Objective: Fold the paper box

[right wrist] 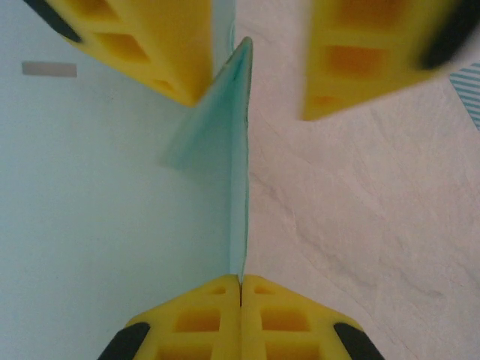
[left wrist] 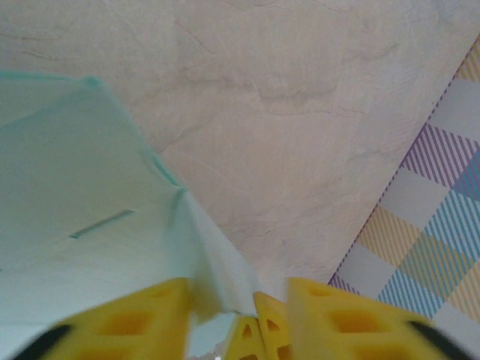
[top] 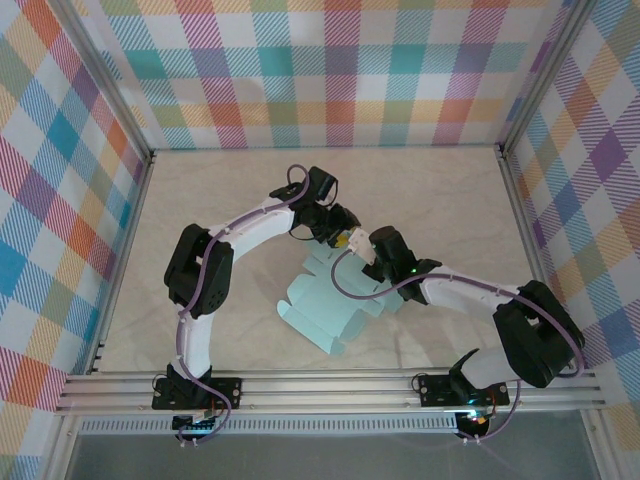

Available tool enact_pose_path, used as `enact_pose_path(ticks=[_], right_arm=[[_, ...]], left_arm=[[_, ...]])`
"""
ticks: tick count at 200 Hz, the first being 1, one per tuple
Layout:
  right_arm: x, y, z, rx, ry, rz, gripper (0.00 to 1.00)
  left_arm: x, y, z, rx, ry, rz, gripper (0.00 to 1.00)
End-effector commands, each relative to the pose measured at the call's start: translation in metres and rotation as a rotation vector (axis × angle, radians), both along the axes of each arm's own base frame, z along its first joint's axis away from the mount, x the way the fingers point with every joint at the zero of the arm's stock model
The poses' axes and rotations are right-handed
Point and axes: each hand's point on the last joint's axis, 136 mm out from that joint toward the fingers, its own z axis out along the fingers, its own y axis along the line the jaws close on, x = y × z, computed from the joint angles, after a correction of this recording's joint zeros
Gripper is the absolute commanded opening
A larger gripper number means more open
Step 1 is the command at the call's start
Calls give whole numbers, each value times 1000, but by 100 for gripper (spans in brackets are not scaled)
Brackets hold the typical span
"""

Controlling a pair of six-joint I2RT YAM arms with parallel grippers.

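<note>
The paper box [top: 328, 305] is a pale mint die-cut sheet lying flat in the middle of the table, with one side flap [right wrist: 234, 150] raised upright along its far right edge. My right gripper [right wrist: 240, 289] is shut on the near end of that flap's edge. My left gripper [left wrist: 232, 319] is open and straddles the same flap from the far side. Its yellow fingers [right wrist: 150, 37] stand one on each side of the card. From above, the left gripper [top: 345, 238] and the right gripper [top: 368, 256] meet over the sheet's far right corner. A slot [left wrist: 103, 223] is cut in the sheet.
The beige marbled tabletop [top: 440, 200] is bounded by checked cloth walls [top: 340, 70] on three sides and an aluminium rail [top: 330, 385] at the near edge. A checked wall [left wrist: 442, 210] comes close behind the flap in the left wrist view.
</note>
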Motion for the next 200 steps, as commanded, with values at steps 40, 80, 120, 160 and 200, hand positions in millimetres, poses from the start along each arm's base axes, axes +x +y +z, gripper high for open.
enact_pose_path(ticks=[40,80,120,160,200], right_arm=[[3,-1,-1,84,68,-50,0],[8,-7,5,151,105,-106,0],[8,-8,18,249,88,-113,0],[1,-3,40,373,108,-79,0],[-4,-2,50,414,122,-63,0]], left_arm=[[11,34,73,60,-324,-25,78],[14,119,79,247,-496,33,100],[16,213,26,236,-346,232,94],[15,215,-12,204,-285,156,68],[15,177,-29,96,-269,13,49]])
